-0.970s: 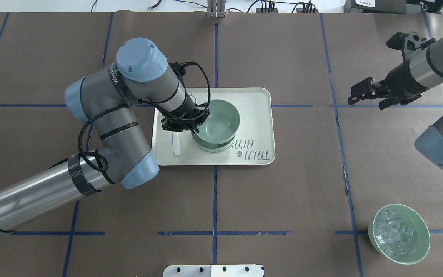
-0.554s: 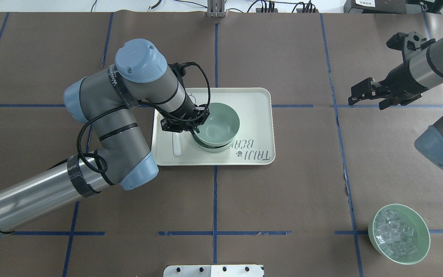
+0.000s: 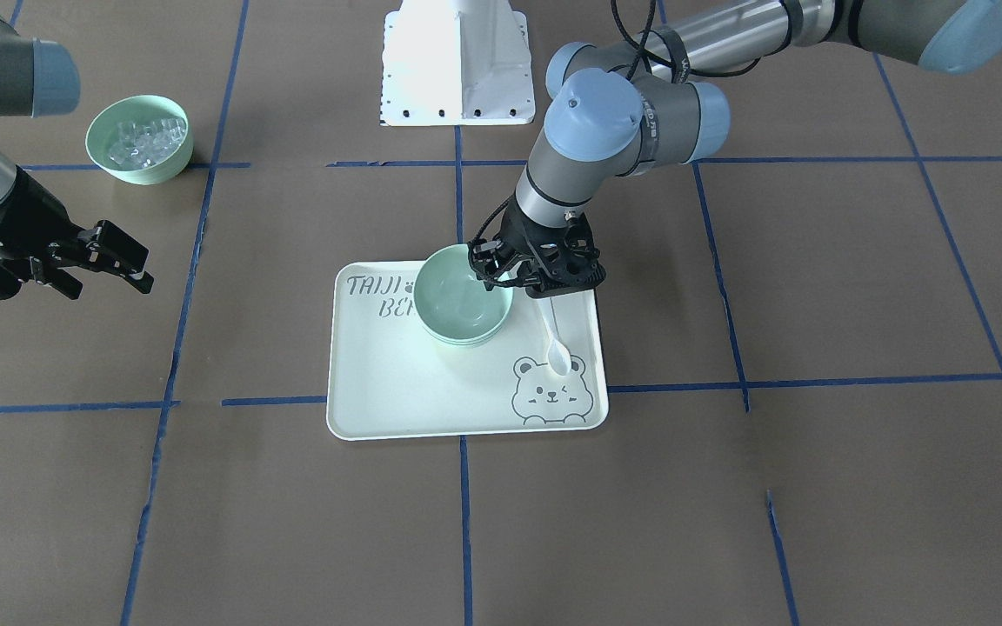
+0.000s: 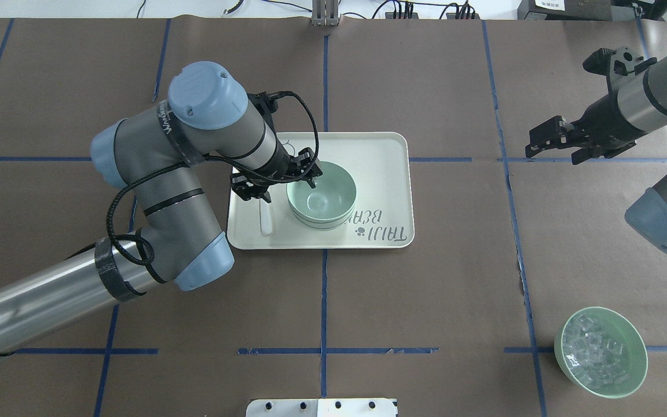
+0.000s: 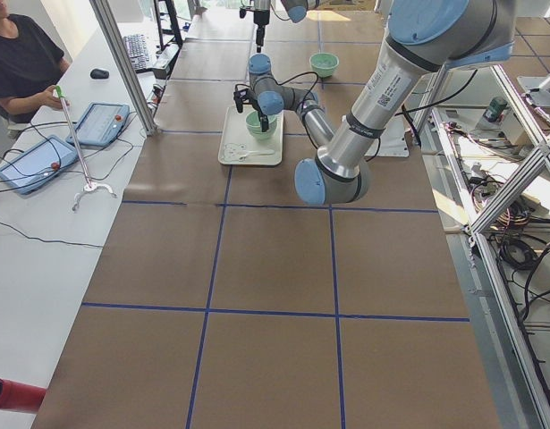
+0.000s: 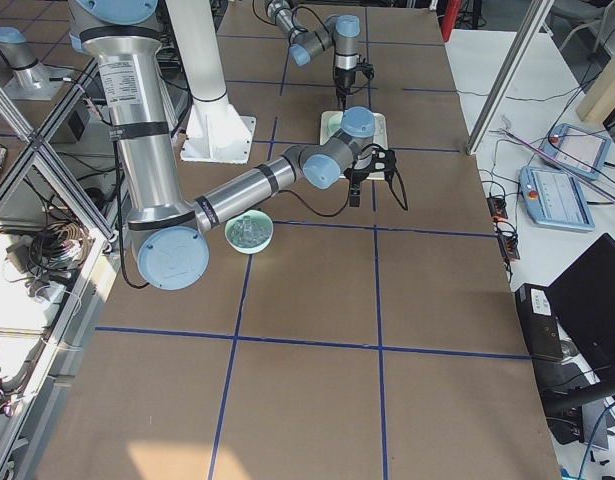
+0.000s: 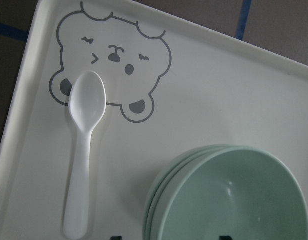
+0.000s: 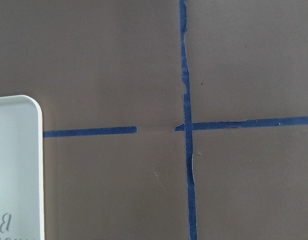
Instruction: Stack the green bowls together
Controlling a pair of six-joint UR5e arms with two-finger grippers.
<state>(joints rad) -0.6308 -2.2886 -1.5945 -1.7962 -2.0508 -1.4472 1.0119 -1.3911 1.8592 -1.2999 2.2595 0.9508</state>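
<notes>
Releasing the stack: left gripper (image 4: 280, 180) stands spread astride the rim of the three nested green bowls (image 4: 322, 197), which sit on the bear-print tray (image 4: 380, 150) beside a white spoon (image 7: 83, 150). Best to lift straight up so neither finger tips the stack. Right gripper (image 4: 553, 147) is spread, well apart.

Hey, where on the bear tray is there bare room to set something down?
Bare: the tray stretch between the green bowls and its far rim, on the robot's right. Crowded: the other side, with the spoon and left gripper beside the bowls.
</notes>
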